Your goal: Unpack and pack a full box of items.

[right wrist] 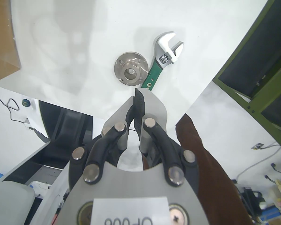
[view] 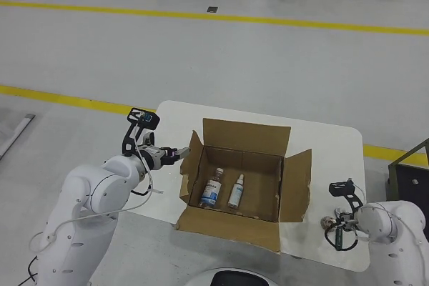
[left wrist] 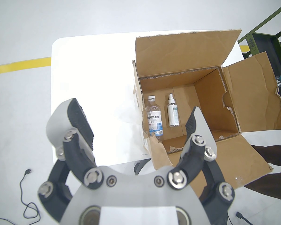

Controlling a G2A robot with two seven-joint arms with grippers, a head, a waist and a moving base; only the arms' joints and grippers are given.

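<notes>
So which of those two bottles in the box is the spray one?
The slimmer bottle, topped with a narrow white spray nozzle. The wider bottle beside it has a plain round cap and a blue label.

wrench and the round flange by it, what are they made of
Wrench: head looks like bright steel, and the handle has a glossy green coating, probably plastic or rubber. Flange: bare machined metal, likely steel or aluminium, with a dull grey sheen.

An industrial hall or workshop: a wide pale grey painted floor [view: 93, 57] marked with yellow lines [view: 200, 16], a green steel rack [right wrist: 248, 105] beside a white table [view: 329, 143], loose cables [left wrist: 28, 202] on the ground, an adjustable wrench [right wrist: 162, 61] and metal flange [right wrist: 131, 69] lying out
</notes>
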